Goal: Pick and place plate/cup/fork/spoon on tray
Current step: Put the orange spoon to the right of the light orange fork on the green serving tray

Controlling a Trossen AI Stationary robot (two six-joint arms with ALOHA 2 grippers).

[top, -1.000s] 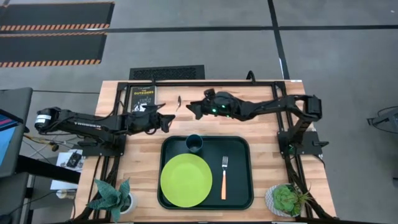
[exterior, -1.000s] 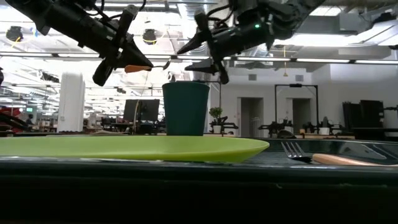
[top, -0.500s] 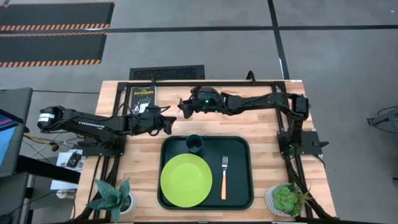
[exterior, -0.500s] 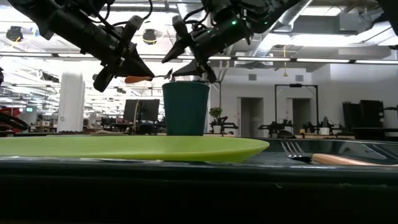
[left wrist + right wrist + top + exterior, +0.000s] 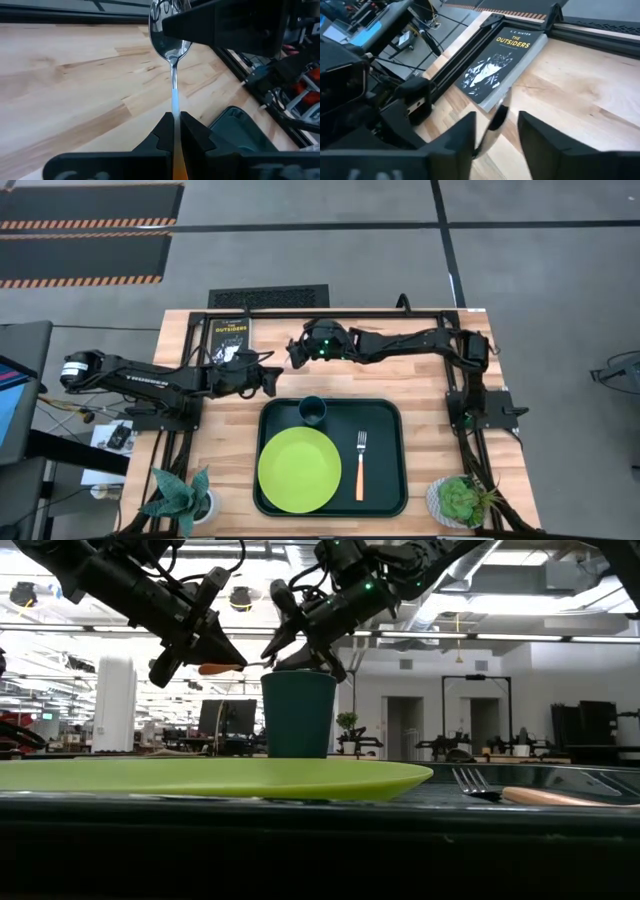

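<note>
My left gripper is shut on the spoon and holds it in the air above the wood behind the tray. The silver bowl points toward my right gripper. That gripper is open, with its fingers on either side of the spoon's bowl; I cannot tell whether they touch it. The lime-green plate, the dark teal cup and the fork rest on the tray. My left gripper pinches the spoon between its two fingers at the front of the orange handle, just behind the thin metal neck. The fingers come from the table's left and lie along the spoon. The spoon sticks out ahead of them, lifted clear of the table.
A black book lies at the table's far left, close to both grippers. Potted plants stand at the near left corner and near right corner. A black frame rail runs along the far edge.
My right gripper has gone toward the table's left, to the spoon's bowl, and its open fingers now stand around it. My left gripper has held the spoon almost still in the air.
</note>
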